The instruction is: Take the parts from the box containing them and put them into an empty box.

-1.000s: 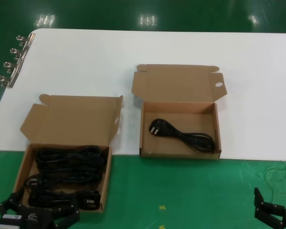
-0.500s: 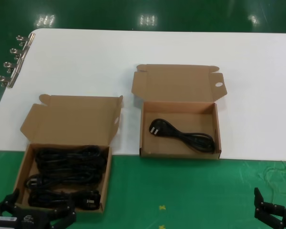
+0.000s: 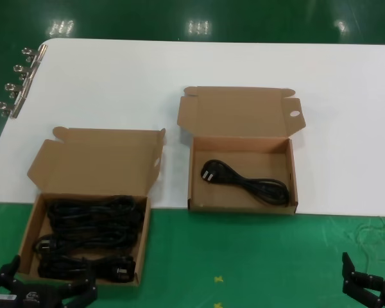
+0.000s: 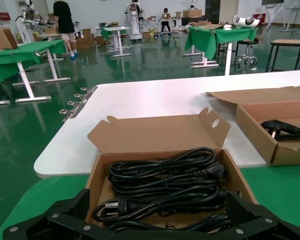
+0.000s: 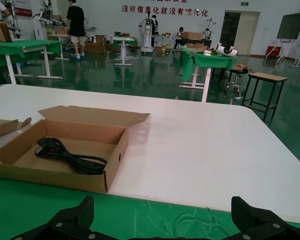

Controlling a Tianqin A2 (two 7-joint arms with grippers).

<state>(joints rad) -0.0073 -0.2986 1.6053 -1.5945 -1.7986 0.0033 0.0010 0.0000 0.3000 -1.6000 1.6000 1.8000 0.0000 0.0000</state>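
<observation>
Several black power cords [image 3: 90, 231] [image 4: 165, 180] lie bundled in the left cardboard box [image 3: 28, 228] [image 4: 96, 172], whose lid [image 3: 96, 160] stands open. The other box [image 3: 293, 176] [image 5: 117, 150], with a small hole in its lid tab [image 3: 294, 113], holds one cord [image 3: 244, 181] [image 5: 70, 155]. My left gripper [image 3: 45, 287] [image 4: 162, 212] is open just off the near end of the full box, with nothing between its fingers. My right gripper [image 3: 372, 287] [image 5: 165, 215] is open low over the green mat at the near right, holding nothing.
The left box straddles the front edge of the white table [image 3: 179, 70] and the green mat [image 3: 244, 256]; the other sits on the white, at its front edge. Metal binder clips [image 3: 16, 83] [image 4: 77, 102] line the table's far left edge. A loose pale thread [image 3: 372, 237] lies on the mat near my right gripper.
My left gripper has drawn back toward me, away from the full box, still open and empty. The right gripper and both boxes have not moved.
</observation>
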